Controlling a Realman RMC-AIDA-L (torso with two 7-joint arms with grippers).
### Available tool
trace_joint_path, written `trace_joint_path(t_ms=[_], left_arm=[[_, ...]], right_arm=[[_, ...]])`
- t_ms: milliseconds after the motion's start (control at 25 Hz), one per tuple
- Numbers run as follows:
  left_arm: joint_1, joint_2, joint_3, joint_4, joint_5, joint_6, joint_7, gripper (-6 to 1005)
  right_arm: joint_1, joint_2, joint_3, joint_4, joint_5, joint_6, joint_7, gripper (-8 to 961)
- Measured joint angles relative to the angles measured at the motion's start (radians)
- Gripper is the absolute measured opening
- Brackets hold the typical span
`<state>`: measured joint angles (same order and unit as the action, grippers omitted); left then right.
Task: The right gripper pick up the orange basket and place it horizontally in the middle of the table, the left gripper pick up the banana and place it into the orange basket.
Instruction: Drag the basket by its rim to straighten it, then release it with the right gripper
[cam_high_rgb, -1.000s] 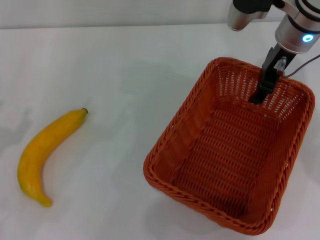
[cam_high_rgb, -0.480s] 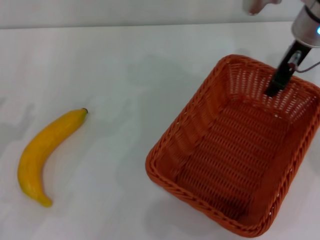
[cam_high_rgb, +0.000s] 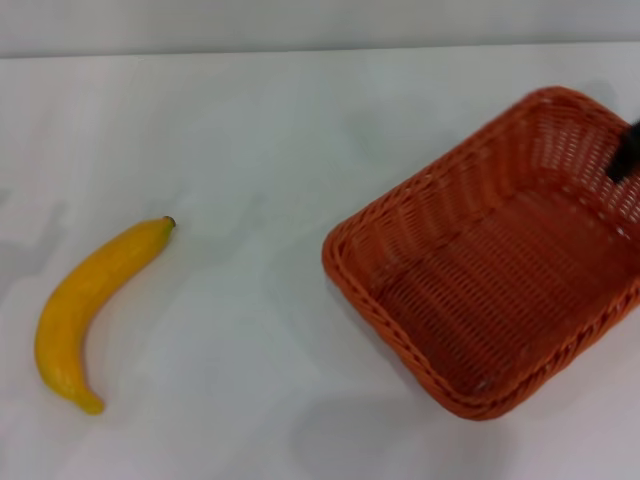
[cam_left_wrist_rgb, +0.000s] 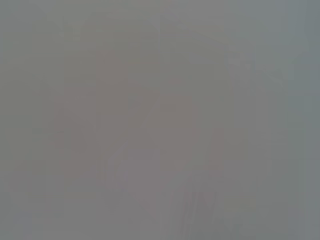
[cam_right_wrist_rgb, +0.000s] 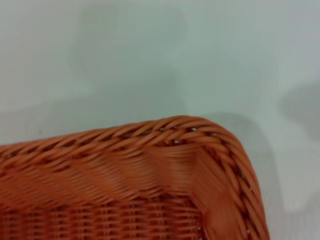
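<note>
One black fingertip of the right gripper (cam_high_rgb: 626, 152) shows at the far right edge of the head view, inside the orange basket (cam_high_rgb: 490, 290) against its far-right wall. So little of it is visible that the gripper's opening cannot be judged, but it has hold of the wall. The basket sits on the table (cam_high_rgb: 270, 130), open side up and turned at an angle, its far-right end running out of view. Its near corner is rounded, and the braided rim runs unbroken around the visible sides. The right wrist view looks down on one rounded corner of that basket (cam_right_wrist_rgb: 200, 150), with bare table (cam_right_wrist_rgb: 150, 50) beyond the rim. The banana (cam_high_rgb: 88, 310) lies well to the left of the basket, flat on the table, its dark tip pointing toward the basket's far side. The left wrist view shows only a plain grey surface, and the left gripper appears nowhere.
</note>
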<state>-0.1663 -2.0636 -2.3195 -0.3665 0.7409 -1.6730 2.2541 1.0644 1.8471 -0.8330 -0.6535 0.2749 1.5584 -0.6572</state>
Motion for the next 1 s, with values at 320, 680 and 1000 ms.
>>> trace_joint_path(t_ms=[320,680,1000], left_arm=[[-0.013,0.021,-0.003,-0.001,0.000,0.015,-0.009,811],[-0.047,0.046,0.006,-0.005,0.000,0.052,-0.032,804],[-0.059,0.045,0.006,-0.048,0.034,0.096,-0.049,797]], right_arm=[[-0.166,0.058,0.131,-0.228,0.030,0.164,0.092,143],[-0.317,0.112,0.225,-0.315,0.272,0.172,0.214,127],[-0.341,0.128,0.154,-0.343,0.276,0.160,0.228,125]])
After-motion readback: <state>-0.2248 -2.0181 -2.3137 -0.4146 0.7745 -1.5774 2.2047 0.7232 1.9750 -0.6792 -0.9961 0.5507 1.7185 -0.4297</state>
